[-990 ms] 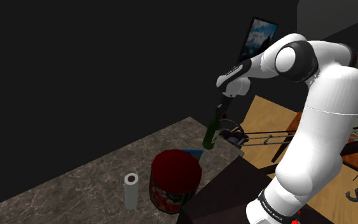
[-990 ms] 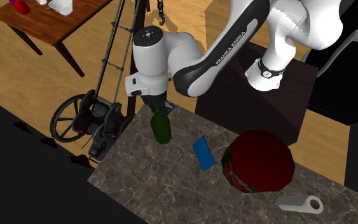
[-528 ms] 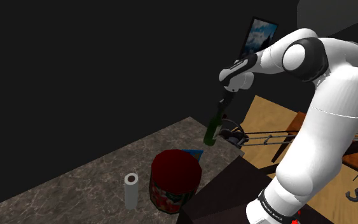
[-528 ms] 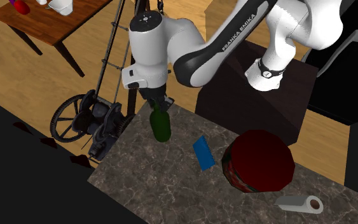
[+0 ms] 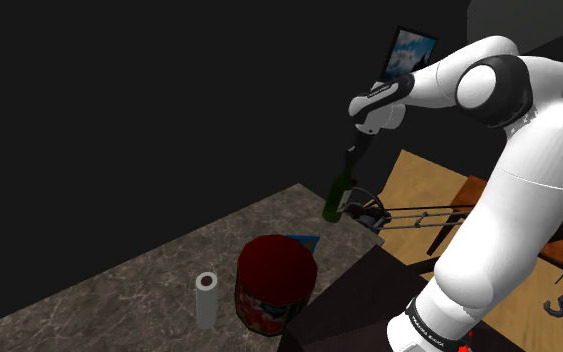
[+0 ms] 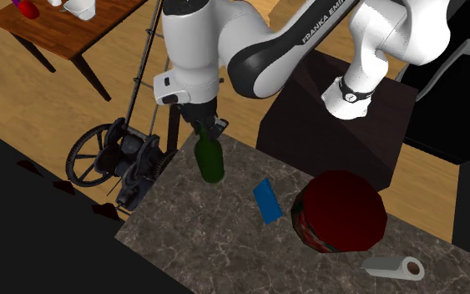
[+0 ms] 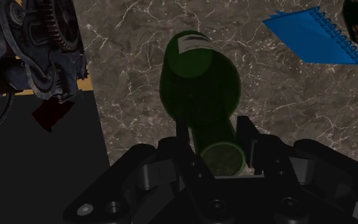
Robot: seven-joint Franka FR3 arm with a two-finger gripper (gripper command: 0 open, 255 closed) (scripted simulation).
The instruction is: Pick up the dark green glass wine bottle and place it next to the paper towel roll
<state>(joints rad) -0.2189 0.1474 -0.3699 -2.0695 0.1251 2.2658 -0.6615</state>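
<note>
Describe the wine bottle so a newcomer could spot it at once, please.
At the dark marbled counter, follow the white arm down to its black claw. It clasps the neck of a dark green bottle. Unlike the flat blue notebook and squat red tub nearby, it is tall and slim.

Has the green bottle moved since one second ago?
Yes. The green bottle has risen in the shoulder view, its base now higher above the marbled counter.

Bottle (image 6: pixel 211 160): dark green, pale label. Worktop (image 6: pixel 224 242): grey-brown, marbled, pale veins. Notebook (image 6: pixel 267 200): blue. Tub (image 6: pixel 341 209): dark red. Paper roll (image 6: pixel 394 268): grey-white.
</note>
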